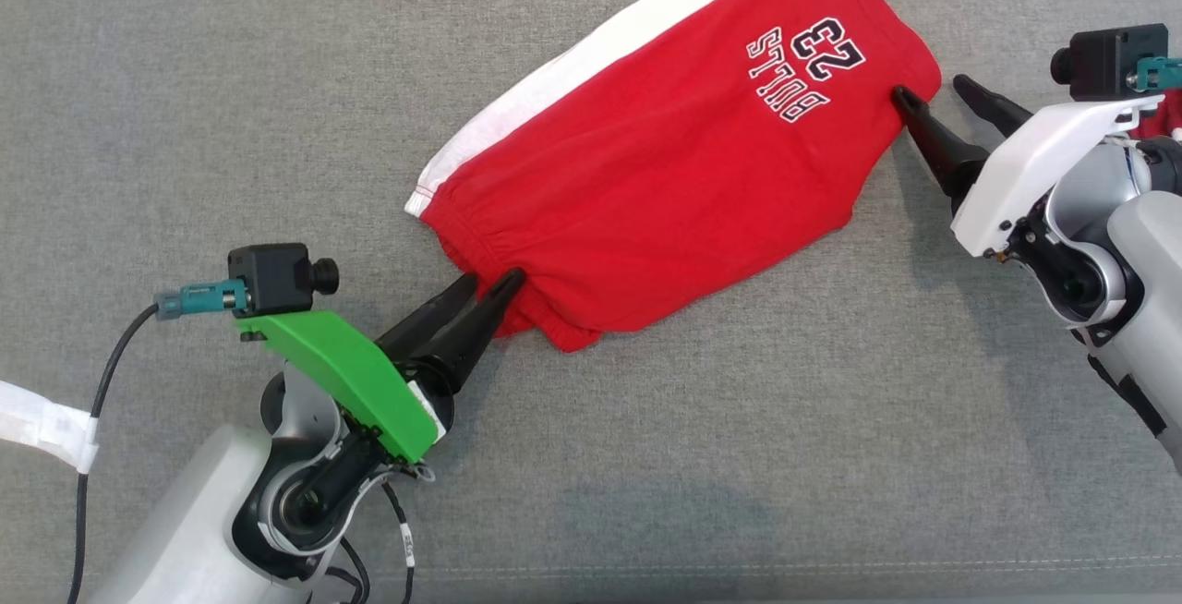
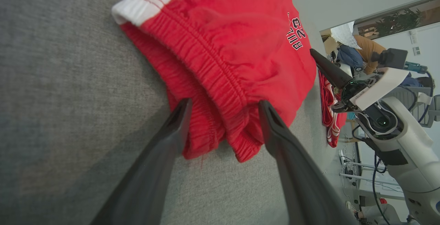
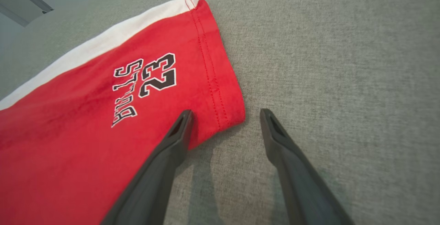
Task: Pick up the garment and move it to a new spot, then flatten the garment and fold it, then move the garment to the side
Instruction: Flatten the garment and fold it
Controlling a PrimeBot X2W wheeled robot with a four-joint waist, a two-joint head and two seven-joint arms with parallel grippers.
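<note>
Straddling shorts: left fingers waistband, right fingers hem.

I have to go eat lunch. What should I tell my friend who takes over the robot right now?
Left pincer: open, fingers either side of the waistband corner, gripping nothing.
Right pincer: open at the hem corner, holding nothing.
Red shorts: flat on the grey surface, apparently folded in half.
Left: probably grip both corners and move the shorts aside.
</note>
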